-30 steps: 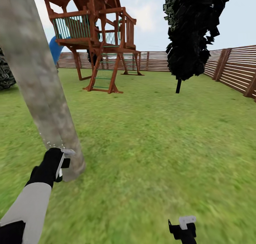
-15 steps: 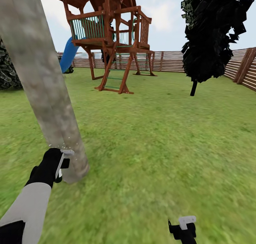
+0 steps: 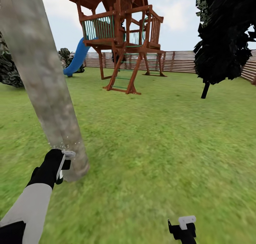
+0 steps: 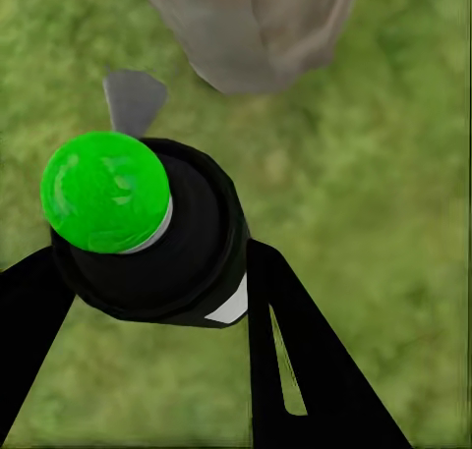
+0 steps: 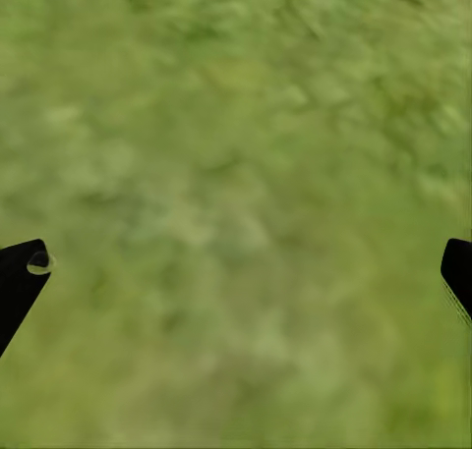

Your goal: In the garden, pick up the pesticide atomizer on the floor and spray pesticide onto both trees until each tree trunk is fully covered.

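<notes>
My left gripper (image 3: 59,165) is closed around the pesticide atomizer (image 4: 147,233), held low against the foot of the tree trunk (image 3: 42,80). From my head camera the gripper's pale piece sits just in front of the bark, and a scatter of tiny white droplets (image 3: 60,146) hangs right against the trunk above it. Through my left wrist camera, the black fingers (image 4: 295,361) press both sides of the dark bottle, whose bright green round end faces the lens, with the trunk's base (image 4: 251,27) close beyond it on the grass (image 4: 393,223).

My right gripper (image 3: 184,227) hangs well away from the trunk, to its right, over bare lawn; its fingertips (image 5: 20,277) stand wide apart at the frame edges, holding nothing.

Far behind the trunk stands a wooden playhouse (image 3: 121,37) with a blue slide (image 3: 76,59) (fence (image 3: 185,61) beyond), and right of that a near-black conifer (image 3: 224,34).
</notes>
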You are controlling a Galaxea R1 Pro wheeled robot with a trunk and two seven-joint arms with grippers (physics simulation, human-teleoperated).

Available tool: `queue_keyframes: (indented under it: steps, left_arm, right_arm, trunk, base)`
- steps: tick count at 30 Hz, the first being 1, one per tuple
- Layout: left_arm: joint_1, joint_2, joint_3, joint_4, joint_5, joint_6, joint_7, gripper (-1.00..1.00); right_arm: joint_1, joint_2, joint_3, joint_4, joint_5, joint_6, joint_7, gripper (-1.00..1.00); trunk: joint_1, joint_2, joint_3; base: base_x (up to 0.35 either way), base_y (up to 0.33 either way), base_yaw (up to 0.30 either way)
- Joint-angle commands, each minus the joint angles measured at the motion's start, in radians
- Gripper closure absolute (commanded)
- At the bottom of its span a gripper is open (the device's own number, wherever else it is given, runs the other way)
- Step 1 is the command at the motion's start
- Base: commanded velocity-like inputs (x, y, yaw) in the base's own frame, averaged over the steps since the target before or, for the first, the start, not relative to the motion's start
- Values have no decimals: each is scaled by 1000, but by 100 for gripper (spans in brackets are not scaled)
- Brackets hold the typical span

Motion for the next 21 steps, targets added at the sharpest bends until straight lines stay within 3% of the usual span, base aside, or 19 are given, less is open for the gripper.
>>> queue_keyframes:
  steps: [1, 4, 6, 9, 11, 13, 17, 19, 21]
  left_arm:
    - [-1, -6, 2, 0, 0, 4, 2, 100]
    - [0, -34, 2, 0, 1, 3, 3, 100]
    - [-1, -29, 9, 0, 0, 3, 4, 100]
    - [0, 47, 14, -1, 1, 5, 2, 100]
    - [0, 64, 13, 0, 3, 5, 1, 100]
    - [0, 57, 12, 0, 6, 5, 2, 100]
    - [-1, -2, 18, -3, 3, 4, 4, 100]
    - [-1, 3, 19, -3, 3, 3, 4, 100]
    - [4, 37, 49, -2, 1, 1, 3, 100]
  right_arm:
    - [-1, 0, -5, 2, 11, -3, -7, -100]
    - [-1, -2, -5, 1, 10, -3, -8, -100]
    - [-1, -3, -5, 1, 11, -3, -8, -100]
    - [-1, -3, -5, 2, 11, -3, -8, -100]
    - [-1, -3, -5, 1, 11, -3, -8, -100]
    - [-1, -2, -5, 0, 11, -3, -8, -100]
    - [-1, -1, -5, 0, 11, -3, -8, -100]
    - [-1, -1, -5, 0, 11, -3, -8, -100]
    - [-1, -1, -5, 0, 11, -3, -8, -100]
  trunk:
    - [0, 0, -1]
    - [0, 0, -1]
    - [0, 0, -1]
    - [0, 0, -1]
    - [0, 0, -1]
    - [0, 0, -1]
    - [0, 0, -1]
    - [0, 0, -1]
    - [0, 0, -1]
  base:
    - [125, -267, 89]
    - [134, -267, 17]
    - [141, -267, 2]
    - [142, -267, 0]
    - [142, -267, 0]
    - [142, -267, 15]
    - [142, -267, 212]
    - [142, -267, 274]
    - [142, -267, 277]
